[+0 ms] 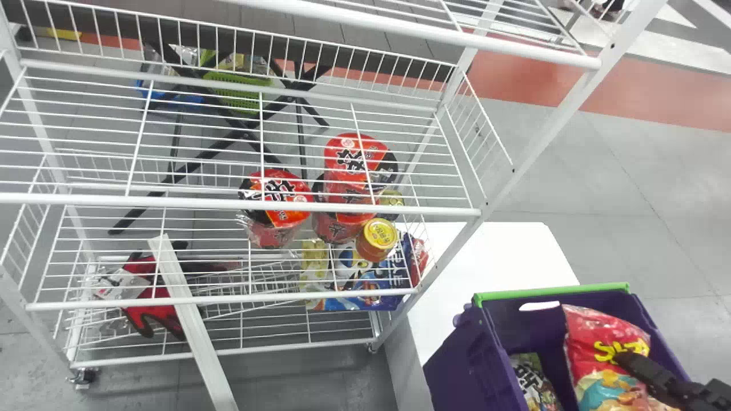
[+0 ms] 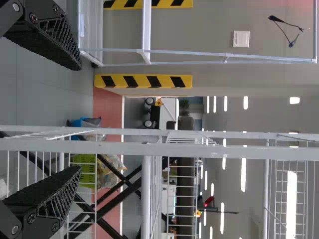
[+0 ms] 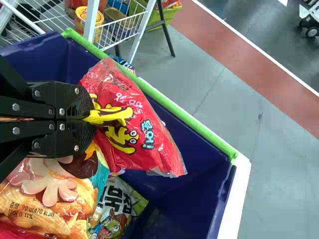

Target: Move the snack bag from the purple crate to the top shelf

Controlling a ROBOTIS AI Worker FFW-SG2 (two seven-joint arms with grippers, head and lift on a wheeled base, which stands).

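Snack bag (image 1: 606, 337) and another pack (image 1: 535, 383) in the crate (image 1: 465, 365), shelf rack (image 1: 171, 202) to their left

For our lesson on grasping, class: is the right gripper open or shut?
Shut: the right gripper pinches a fold of the red snack bag.

Purple crate (image 1: 465, 359) beneath both head view and closer right wrist view
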